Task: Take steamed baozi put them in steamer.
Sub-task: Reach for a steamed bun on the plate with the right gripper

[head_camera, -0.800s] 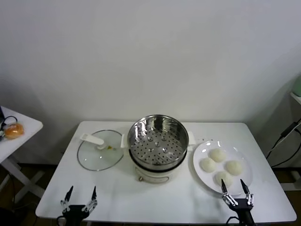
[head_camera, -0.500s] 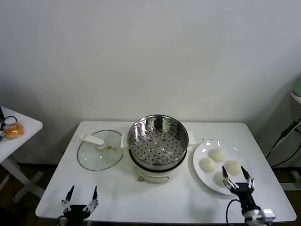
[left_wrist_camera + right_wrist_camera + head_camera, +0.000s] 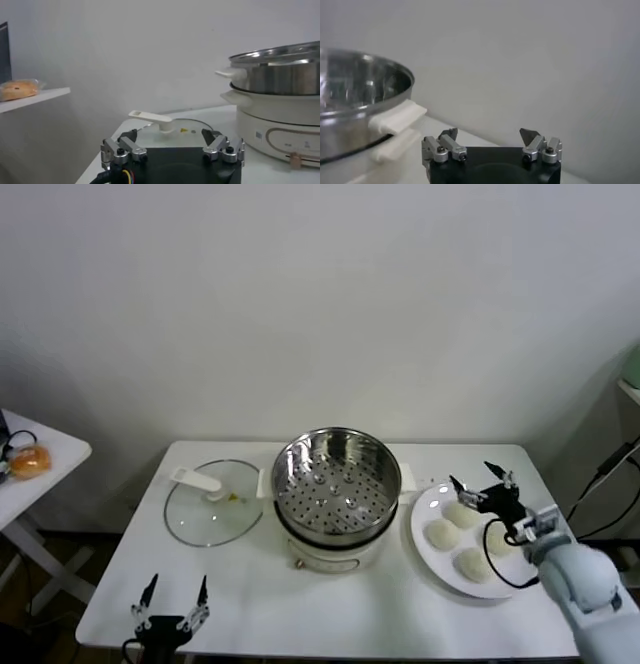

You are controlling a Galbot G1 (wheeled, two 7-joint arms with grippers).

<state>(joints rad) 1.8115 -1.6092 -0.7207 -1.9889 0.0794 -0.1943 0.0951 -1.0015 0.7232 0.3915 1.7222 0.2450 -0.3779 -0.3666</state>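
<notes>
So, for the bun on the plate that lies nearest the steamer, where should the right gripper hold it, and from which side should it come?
Grip that steamed baozi across its widest part, low on the dome, coming from above. It is smooth and round, so any side is equal, but neighbours crowd the white plate. The open right gripper hovers over the plate's far side; the left gripper is parked at the table's near edge.

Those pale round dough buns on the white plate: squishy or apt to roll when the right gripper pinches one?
The pale round dough buns look soft and puffy, so a hard pinch would probably dent them. Their smooth domes sit flat on the white plate, so rolling seems unlikely. They probably weigh little for their size. The right gripper hovers open over them.
</notes>
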